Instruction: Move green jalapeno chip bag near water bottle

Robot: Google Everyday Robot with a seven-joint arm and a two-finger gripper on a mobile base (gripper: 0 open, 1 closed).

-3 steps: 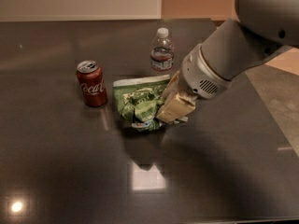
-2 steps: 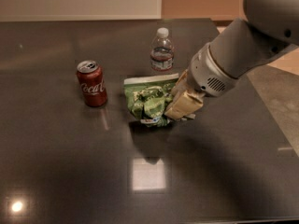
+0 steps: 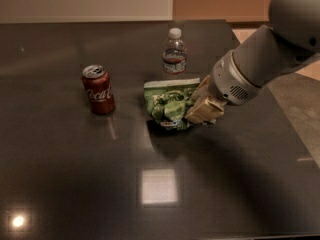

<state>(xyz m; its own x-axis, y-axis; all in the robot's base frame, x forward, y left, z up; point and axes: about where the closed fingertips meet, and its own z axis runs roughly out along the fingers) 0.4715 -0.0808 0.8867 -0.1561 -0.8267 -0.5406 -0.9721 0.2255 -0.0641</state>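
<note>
The green jalapeno chip bag (image 3: 169, 103) is crumpled, with its white top edge facing the back, near the middle of the dark table. My gripper (image 3: 196, 109) is opening at the bag's right side, just in front of the water bottle (image 3: 174, 52). The bottle is clear with a white cap and a dark label band, and it stands upright a short gap behind the bag. My grey arm reaches in from the upper right.
A red Coca-Cola can (image 3: 98, 89) stands upright left of the bag. The dark glossy table (image 3: 75, 184) shows bright light reflections at the front. Its right edge (image 3: 295, 134) borders a grey floor.
My gripper has carried the chip bag to the right and slightly toward the back, nearer the water bottle and farther from the can.
</note>
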